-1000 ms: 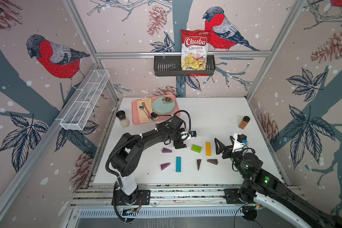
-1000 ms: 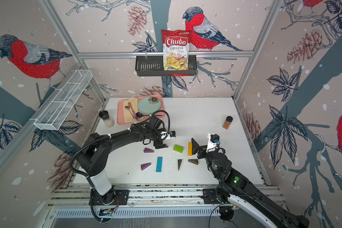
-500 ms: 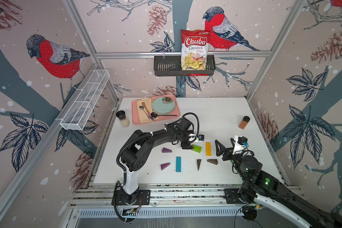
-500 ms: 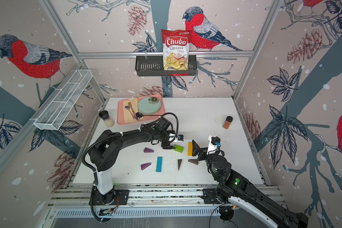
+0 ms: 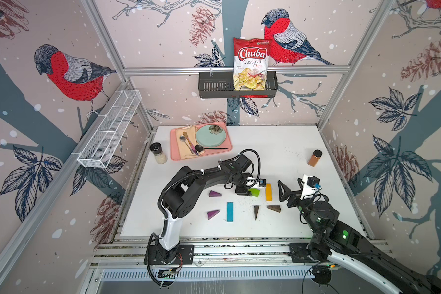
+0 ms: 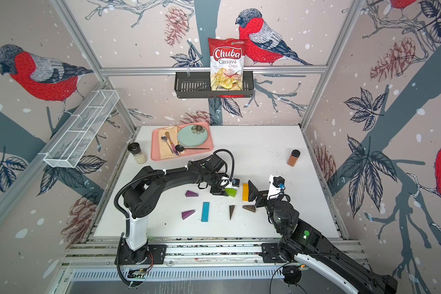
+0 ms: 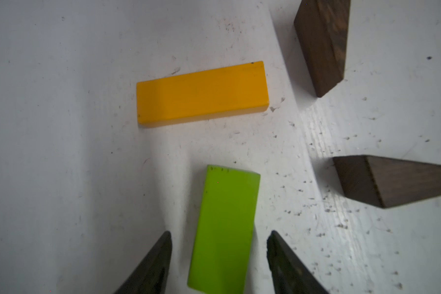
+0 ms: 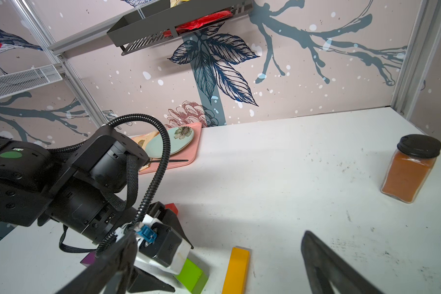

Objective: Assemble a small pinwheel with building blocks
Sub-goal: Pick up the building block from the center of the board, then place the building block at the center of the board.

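Left wrist view: the left gripper (image 7: 220, 233) hangs low over the green block (image 7: 224, 226). One dark finger (image 7: 153, 267) stands along each long side, with a sliver of table showing on both sides, so the claw is narrowed but grips nothing yet.
Why this pose: straddling the block's narrow width probably lets a squeeze meet two flat, parallel faces rather than its ends.
Green block: it lies flat near the middle of the white table (image 5: 278, 152), just beside the yellow bar (image 7: 201, 94) and not touching it.
Red block: only a corner of the red block (image 8: 171, 207) shows in the right wrist view, behind the left gripper. Whether it touches the green one I cannot tell.
Loose pieces: in a top view the blue bar (image 5: 230, 212), two purple wedges (image 5: 215, 194) (image 5: 212, 214) and two brown wedges (image 5: 256, 211) (image 5: 274, 208) lie scattered toward the near edge, each apart from the rest.
Pinwheel: no figure stands yet, and no two pieces visibly join.
Right gripper: the right gripper (image 8: 218, 235) is wide open and empty, raised just beside the yellow bar. It seems to be kept clear of the left arm's work.
Step, as judged: a hub piece is being fetched first, since blades and stick need it as their reference.
Risk: an off-centre close could twist the block instead of clamping it.
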`<state>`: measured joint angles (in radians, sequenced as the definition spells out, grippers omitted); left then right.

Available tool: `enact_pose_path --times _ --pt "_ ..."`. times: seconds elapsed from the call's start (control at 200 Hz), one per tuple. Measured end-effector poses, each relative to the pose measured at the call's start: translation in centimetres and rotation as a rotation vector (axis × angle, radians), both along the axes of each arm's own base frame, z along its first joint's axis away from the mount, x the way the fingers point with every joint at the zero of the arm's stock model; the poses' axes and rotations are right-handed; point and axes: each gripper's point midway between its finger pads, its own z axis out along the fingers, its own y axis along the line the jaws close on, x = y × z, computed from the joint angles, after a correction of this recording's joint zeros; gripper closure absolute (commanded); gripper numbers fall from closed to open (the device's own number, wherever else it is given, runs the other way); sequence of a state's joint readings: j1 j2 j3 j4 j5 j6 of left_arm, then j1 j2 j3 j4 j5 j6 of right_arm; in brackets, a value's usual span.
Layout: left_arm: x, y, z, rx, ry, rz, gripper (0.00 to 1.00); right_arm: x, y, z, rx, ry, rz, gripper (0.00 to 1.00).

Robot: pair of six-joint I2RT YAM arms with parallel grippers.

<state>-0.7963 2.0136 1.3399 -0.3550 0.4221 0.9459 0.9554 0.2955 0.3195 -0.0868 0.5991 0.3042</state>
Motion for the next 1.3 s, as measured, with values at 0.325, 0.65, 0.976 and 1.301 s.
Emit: enact_pose_path --times 0.325,0.65,0.976,1.301 --pt "-0.2 0.2 -0.5 0.025 0.041 0.02 0.72 0.1 0.4 -0.2 -0.026 0.004 0.012 0.0" --pt "-2.6 2.0 -0.6 0.023 0.165 0.121 0.79 0.5 4.1 -1.0 -0.151 0.066 0.141 0.0" --pt "-2.5 6.0 0.9 -0.019 0.193 0.299 0.78 -1.6 8.4 -1.6 -0.154 0.068 0.403 0.01" --pt "0.6 9.2 0.2 0.019 0.157 0.454 0.79 -1.9 9.4 -1.8 -0.153 0.068 0.458 0.01"
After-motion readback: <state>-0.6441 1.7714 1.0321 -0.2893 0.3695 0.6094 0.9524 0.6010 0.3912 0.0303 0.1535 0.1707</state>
